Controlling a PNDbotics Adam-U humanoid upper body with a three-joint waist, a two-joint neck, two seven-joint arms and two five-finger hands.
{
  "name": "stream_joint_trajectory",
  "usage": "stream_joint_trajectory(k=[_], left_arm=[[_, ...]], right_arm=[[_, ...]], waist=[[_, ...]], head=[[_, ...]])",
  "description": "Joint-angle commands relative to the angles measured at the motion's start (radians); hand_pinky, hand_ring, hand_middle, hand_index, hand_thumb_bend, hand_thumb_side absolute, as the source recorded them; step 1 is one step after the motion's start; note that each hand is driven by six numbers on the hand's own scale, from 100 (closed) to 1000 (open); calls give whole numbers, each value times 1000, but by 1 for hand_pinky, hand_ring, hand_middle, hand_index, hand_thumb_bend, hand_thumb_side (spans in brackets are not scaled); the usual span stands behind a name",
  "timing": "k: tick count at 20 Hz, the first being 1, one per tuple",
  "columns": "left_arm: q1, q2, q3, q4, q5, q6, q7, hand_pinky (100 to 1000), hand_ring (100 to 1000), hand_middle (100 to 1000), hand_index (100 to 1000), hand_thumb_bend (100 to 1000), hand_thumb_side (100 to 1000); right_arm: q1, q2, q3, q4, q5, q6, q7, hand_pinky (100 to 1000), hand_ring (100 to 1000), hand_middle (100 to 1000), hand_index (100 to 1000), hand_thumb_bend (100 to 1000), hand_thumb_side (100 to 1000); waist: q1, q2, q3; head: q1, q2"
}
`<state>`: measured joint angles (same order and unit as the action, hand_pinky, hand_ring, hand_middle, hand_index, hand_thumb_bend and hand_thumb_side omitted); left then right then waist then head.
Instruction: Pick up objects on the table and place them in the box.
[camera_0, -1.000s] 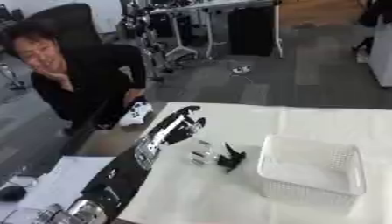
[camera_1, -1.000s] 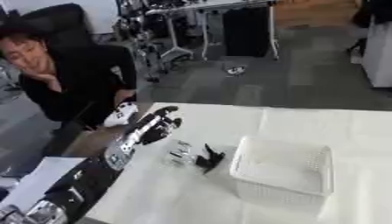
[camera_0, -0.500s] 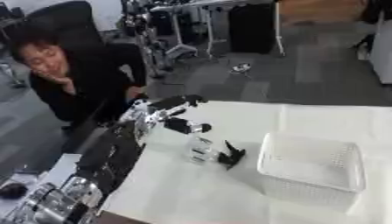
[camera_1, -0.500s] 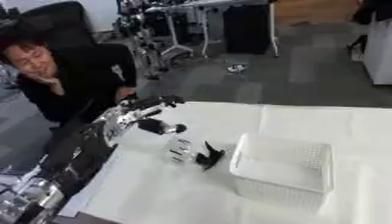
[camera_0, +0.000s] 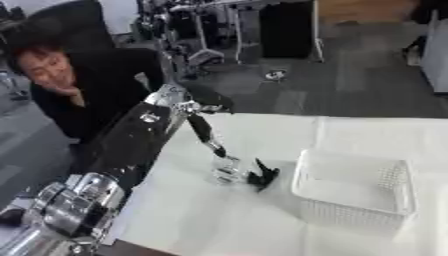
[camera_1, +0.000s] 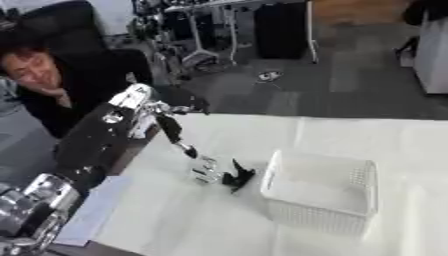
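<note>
White-clothed worktop (camera_0: 219, 220), left hand (camera_0: 203, 131) reaching down with straight fingers (camera_0: 215, 149) holding nothing, liable to knock the clear glassy object (camera_0: 227, 169) against the black clip-like thing (camera_0: 261, 176), short of the white basket (camera_0: 350, 192).

No readable writing anywhere here: no label, brand, number or sign comes through. The white basket (camera_0: 354, 190) shows bare mesh walls, the white table (camera_0: 262, 225) carries no print, and the small clear item (camera_0: 227, 170) and the black one (camera_0: 261, 176) beside it are unmarked as far as can be told.
</note>
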<state>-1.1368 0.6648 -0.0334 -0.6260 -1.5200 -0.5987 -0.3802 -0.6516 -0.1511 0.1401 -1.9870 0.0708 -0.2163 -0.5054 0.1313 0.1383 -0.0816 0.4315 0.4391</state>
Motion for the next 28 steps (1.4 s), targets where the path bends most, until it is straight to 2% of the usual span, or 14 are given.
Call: stream_joint_trajectory(k=[1, 4, 10, 17, 28], left_arm=[[-47, 9, -8, -9, -159, -2, -65, 1000, 1000, 1000, 979, 869, 801], [-65, -9, -16, -1, -262, -16, -97, 1000, 1000, 1000, 987, 915, 808], [-67, -44, -49, 18, -354, -74, -51, 1000, 1000, 1000, 985, 908, 826], [-50, -81, -65, 54, -386, -118, -8, 1000, 1000, 1000, 991, 869, 860], [-9, -92, -78, 92, -409, -144, -9, 1000, 1000, 1000, 1000, 830, 900]], right_arm=[[-6, -12, 3, -13, 1, 0, 2, 452, 533, 583, 854, 309, 1000], [-8, -9, 4, -13, 1, -1, 2, 453, 534, 583, 855, 305, 1000], [-12, -4, 5, -13, 0, -3, 2, 454, 534, 583, 854, 303, 1000], [-15, 0, 6, -13, -1, -4, 3, 455, 534, 583, 854, 302, 1000], [-17, 1, 7, -13, -1, -5, 3, 456, 535, 584, 853, 299, 1000]], waist=[[-1, -17, 0], [1, -17, -2], [3, -16, -6], [3, -16, -9], [5, -17, -12]], head=[[1, 4], [0, 6], [-3, 8], [-1, 12], [-3, 15]])
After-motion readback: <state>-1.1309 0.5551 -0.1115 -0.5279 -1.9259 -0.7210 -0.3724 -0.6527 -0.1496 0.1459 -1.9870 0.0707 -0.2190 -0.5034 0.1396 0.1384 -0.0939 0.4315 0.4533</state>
